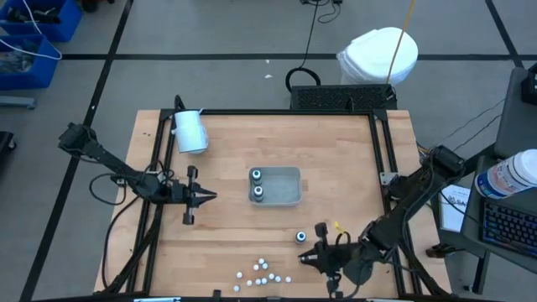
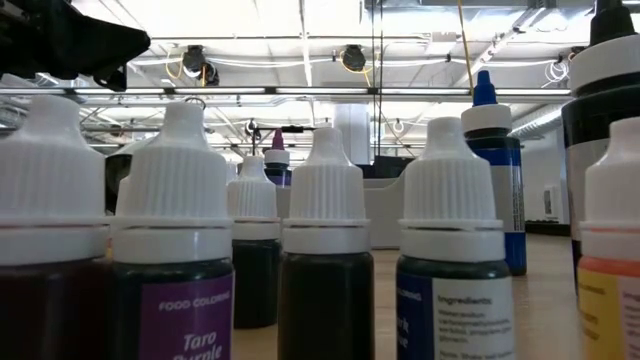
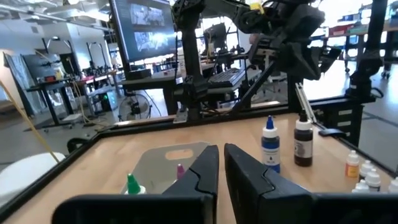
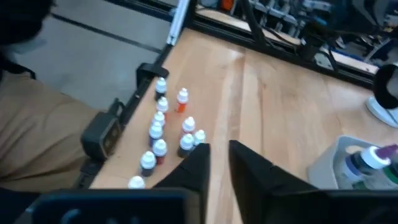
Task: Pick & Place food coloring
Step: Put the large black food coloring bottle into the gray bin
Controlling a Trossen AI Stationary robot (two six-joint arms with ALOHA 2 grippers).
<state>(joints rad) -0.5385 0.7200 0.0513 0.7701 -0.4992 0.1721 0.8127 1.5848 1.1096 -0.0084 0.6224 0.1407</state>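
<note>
Two dark round food coloring bottles [image 1: 258, 183] stand in the pale grey tray [image 1: 289, 197] at mid-table; their green and purple tips show in the left wrist view [image 3: 132, 183]. A blue bottle [image 1: 300, 237] stands on the wood near the front, with a dark bottle [image 3: 303, 142] beside it. Several tiny white-capped bottles [image 1: 262, 273] stand clustered at the front edge, and also show in the right wrist view [image 4: 163, 127]. My left gripper [image 1: 210, 196] is shut and empty, left of the tray. My right gripper [image 1: 304, 257] is slightly open and empty, just right of the tiny bottles.
A large white cylinder [image 1: 190, 131] lies at the table's far left corner. Black rails [image 1: 382, 151] frame the table. Bare wood lies between the tray and the front cluster. In the low view the tiny bottles [image 2: 325, 250] fill the foreground.
</note>
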